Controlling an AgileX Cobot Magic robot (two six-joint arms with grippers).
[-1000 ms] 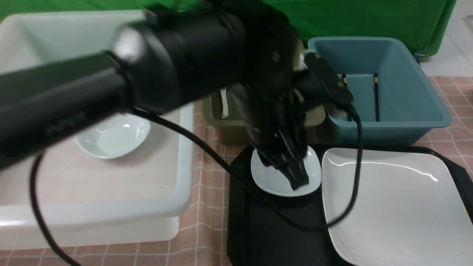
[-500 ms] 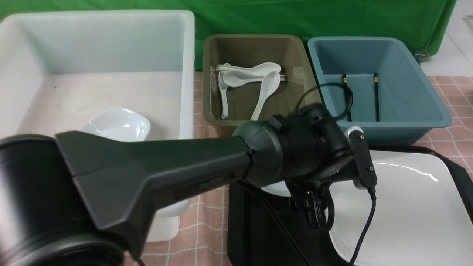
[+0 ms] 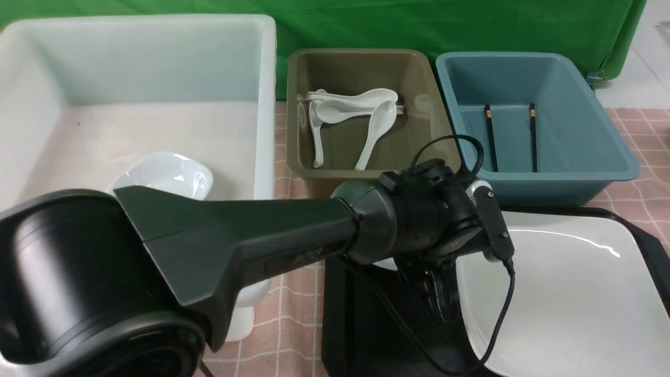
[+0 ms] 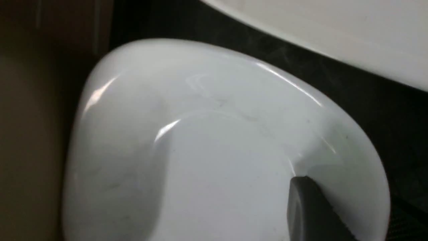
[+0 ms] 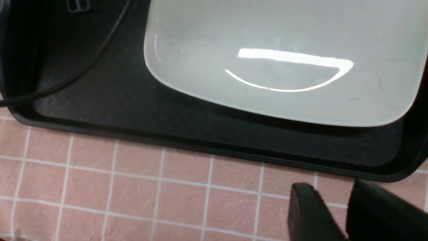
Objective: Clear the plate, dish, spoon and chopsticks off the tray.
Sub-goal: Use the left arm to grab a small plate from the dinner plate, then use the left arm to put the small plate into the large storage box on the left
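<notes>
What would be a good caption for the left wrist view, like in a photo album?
A dark gripper finger reaches over a glossy white dish.

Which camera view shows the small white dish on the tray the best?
The left wrist view: the dish fills most of it, with one dark finger over its inside. In the front view the left arm covers all but a sliver of the dish. The right wrist view does not show it.

Green cloth (image 3: 356, 26) hanging across the back; pale tiled floor (image 3: 649, 68) peeking out at the far right; pinkish checked cloth (image 3: 293, 309) over the bench, kinda wrinkled, with thin white grid lines.
</notes>
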